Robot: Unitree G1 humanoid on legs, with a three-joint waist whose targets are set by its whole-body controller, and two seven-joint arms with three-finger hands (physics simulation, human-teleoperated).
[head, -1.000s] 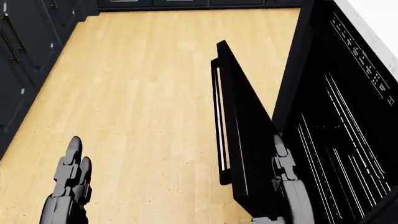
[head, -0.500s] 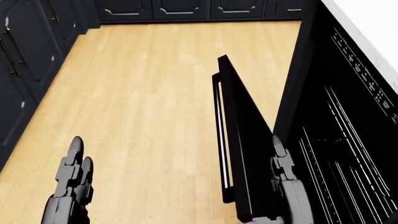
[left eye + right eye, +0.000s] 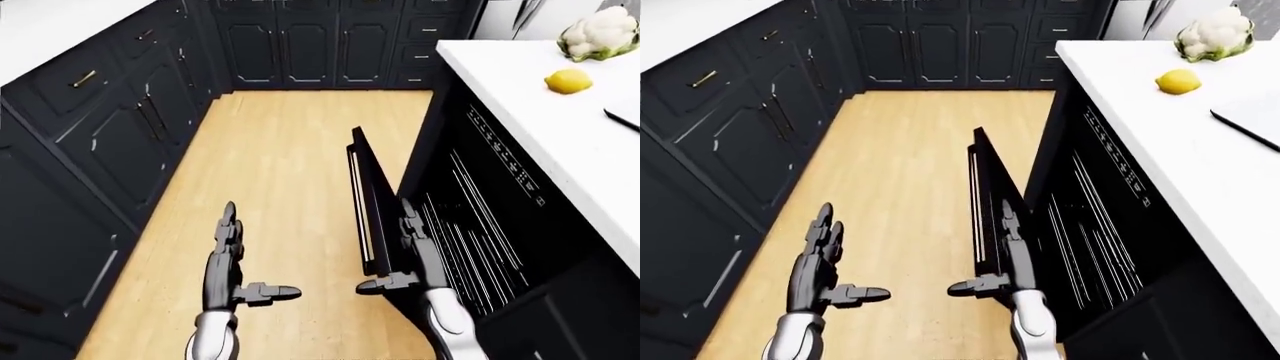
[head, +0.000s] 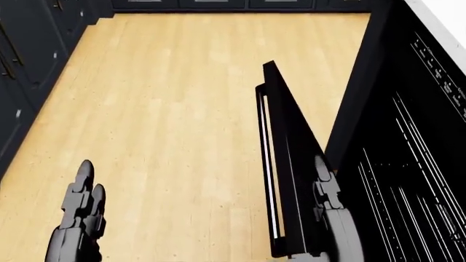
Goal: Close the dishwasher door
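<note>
The black dishwasher door (image 3: 372, 196) stands steeply raised, partly open, with its long handle (image 4: 269, 180) facing the wooden floor. The dishwasher cavity with wire racks (image 3: 473, 238) gapes to its right, under the white counter. My right hand (image 3: 390, 253) is open, its fingers (image 4: 325, 188) stretched flat along the door's near edge on the cavity side and its thumb pointing left. Whether it touches the door I cannot tell. My left hand (image 3: 256, 256) hangs open over the floor, well left of the door and touching nothing.
Dark cabinets (image 3: 110, 139) line the left side and the top of the eye views. On the white counter (image 3: 560, 135) at right lie a lemon (image 3: 567, 81), a cauliflower (image 3: 600, 34) and a flat white board (image 3: 1250, 120). Wooden floor (image 3: 290, 157) runs between.
The door stands at about the same angle as before. The head view has shifted slightly. Both hands keep nearly the same places in the picture.
</note>
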